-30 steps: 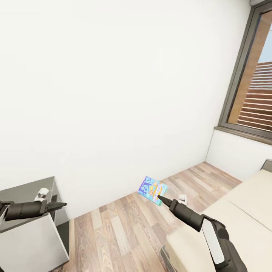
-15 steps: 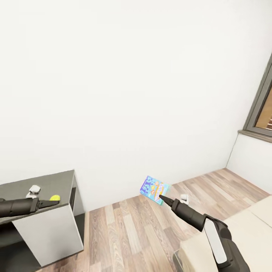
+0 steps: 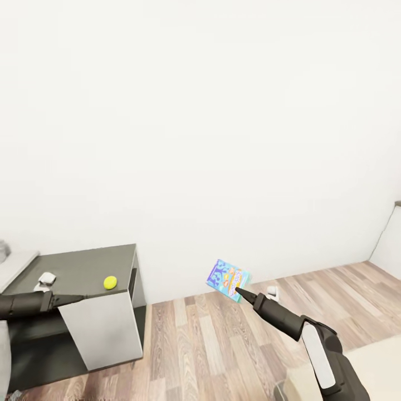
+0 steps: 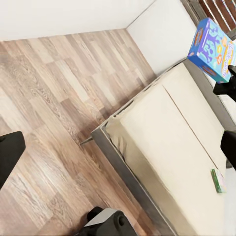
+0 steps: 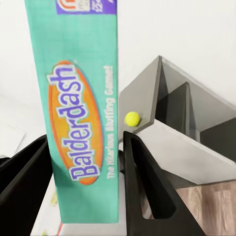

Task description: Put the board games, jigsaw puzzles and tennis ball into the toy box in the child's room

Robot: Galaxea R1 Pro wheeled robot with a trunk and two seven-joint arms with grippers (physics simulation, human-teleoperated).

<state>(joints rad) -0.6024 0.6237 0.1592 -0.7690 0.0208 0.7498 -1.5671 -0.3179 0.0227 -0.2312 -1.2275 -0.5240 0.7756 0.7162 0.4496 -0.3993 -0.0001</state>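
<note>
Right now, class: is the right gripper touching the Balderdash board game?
Touching. In the right wrist view the board game stands between the two fingers of the right gripper, both pressed against its sides.

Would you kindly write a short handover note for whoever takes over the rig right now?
Right pincer: shut on a board game, the Balderdash box, held above the floor.
Left pincer: nothing between its fingers, hanging by the dark grey table corner.
Tennis ball sits on that corner. One more board game lies on the bed.
Nothing can be confirmed as boxed.
Left: carry the held game to the toy box, then collect the rest.
</note>
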